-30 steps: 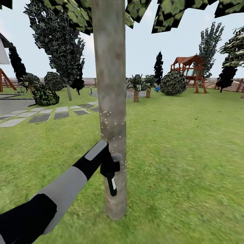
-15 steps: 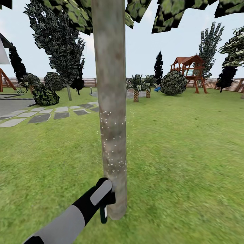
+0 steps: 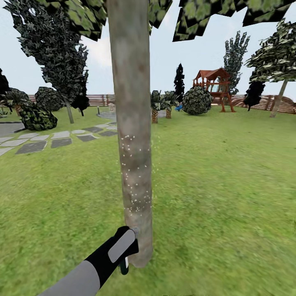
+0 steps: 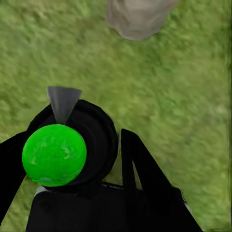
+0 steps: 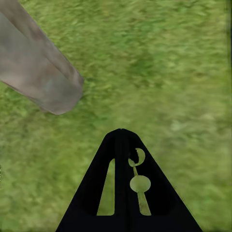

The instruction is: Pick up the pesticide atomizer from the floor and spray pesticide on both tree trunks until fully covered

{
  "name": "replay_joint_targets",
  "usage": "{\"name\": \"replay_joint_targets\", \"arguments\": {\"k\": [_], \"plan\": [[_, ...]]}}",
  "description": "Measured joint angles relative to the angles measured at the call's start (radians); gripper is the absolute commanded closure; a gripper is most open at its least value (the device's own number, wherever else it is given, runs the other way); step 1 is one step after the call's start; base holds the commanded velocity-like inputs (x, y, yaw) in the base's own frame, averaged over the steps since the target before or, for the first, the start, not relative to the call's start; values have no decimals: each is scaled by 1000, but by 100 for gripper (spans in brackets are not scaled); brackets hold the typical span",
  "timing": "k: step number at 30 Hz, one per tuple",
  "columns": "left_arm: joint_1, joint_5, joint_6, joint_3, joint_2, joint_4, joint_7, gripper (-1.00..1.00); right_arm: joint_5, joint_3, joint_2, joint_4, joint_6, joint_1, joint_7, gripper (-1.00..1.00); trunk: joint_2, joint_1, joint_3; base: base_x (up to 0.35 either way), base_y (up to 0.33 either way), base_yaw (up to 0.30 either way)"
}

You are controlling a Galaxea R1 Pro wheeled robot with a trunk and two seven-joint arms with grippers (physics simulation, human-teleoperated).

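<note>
Grass all round, I've dropped my left gripper [image 3: 125, 251], pinching the atomizer [image 3: 124, 266], to the unspeckled trunk [image 3: 132, 123] base ahead.

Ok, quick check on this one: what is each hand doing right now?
Left hand: closed on the small black green-topped pesticide atomizer, low beside the grey-brown tree trunk.
Right hand: closed, holding nothing.

1 thick trunk [image 3: 131, 123], 1 atomizer [image 3: 124, 266], 2 short palms [image 3: 161, 103], 1 wooden playset [image 3: 213, 84], 1 slat fence [image 3: 96, 100].
</note>
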Motion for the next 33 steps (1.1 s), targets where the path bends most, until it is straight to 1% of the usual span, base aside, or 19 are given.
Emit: {"name": "replay_joint_targets", "arguments": {"k": [2,4,7,9,12,15,22,33], "plan": [[2,-1,1,-9,0,1,-20,100,0,0,0,0,0,0,0,100,0,0,0,0,334,-219],[2,-2,1,-16,0,-3,-28,100,0,0,0,0,0,0,0,100,0,0,0,0,334,-100],[2,-2,0,-57,0,-7,-32,100,0,0,-1,0,0,0,0,100,0,0,0,0,334,-33],[3,-2,0,-71,0,-8,-34,100,0,-2,-5,0,1,0,1,100,0,0,0,0,334,-9],[2,-2,1,-76,0,-7,-35,100,-1,-9,-15,0,2,0,1,100,0,0,0,0,334,-121],[2,-2,2,-78,0,-8,-36,100,-2,-12,-19,0,3,0,2,100,0,0,0,0,334,-243],[2,-2,2,-78,0,-7,-66,100,-2,-13,-20,0,3,0,2,100,0,0,0,0,334,-280],[2,-3,1,-81,0,-7,-68,100,-2,-13,-17,0,3,0,2,100,0,0,0,0,334,-285]]}}
